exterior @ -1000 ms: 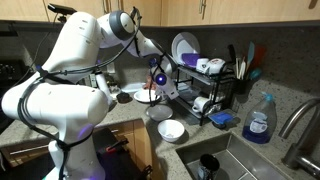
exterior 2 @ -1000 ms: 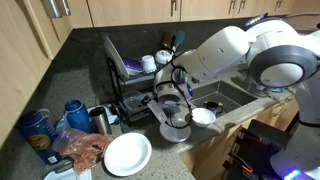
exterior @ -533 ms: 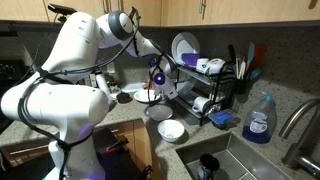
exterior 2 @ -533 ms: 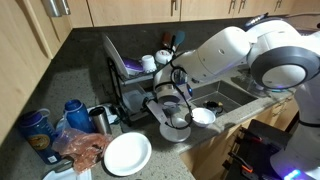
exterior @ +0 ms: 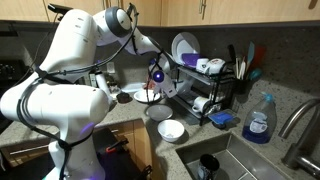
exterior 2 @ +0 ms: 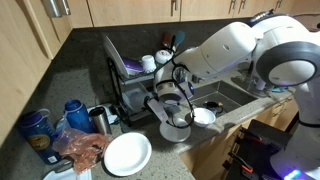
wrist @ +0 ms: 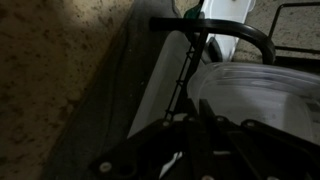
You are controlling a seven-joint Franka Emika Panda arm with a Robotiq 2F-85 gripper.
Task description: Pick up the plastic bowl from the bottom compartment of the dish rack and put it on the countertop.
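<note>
The black wire dish rack (exterior: 207, 86) (exterior 2: 130, 80) stands on the speckled countertop (exterior 2: 70, 70) (wrist: 60, 60). In both exterior views my gripper (exterior: 157, 88) (exterior 2: 172, 93) is down at the open end of the rack's bottom tier. In the wrist view the translucent plastic bowl (wrist: 262, 98) fills the right side under a rack wire (wrist: 215, 25). My gripper (wrist: 199, 103) is shut on the bowl's near rim, one finger inside it and one outside. In the exterior views most of the bowl shows beside the gripper.
On the counter in front of the rack are a grey bowl (exterior 2: 178, 126), a small white bowl (exterior 2: 203, 116) and a white plate (exterior 2: 127, 153). The steel sink (exterior: 232, 158) and a blue soap bottle (exterior: 259, 121) are beside the rack. Blue water bottles (exterior 2: 36, 125) stand apart.
The jaws have closed onto the bowl's rim. The arm has barely moved.
</note>
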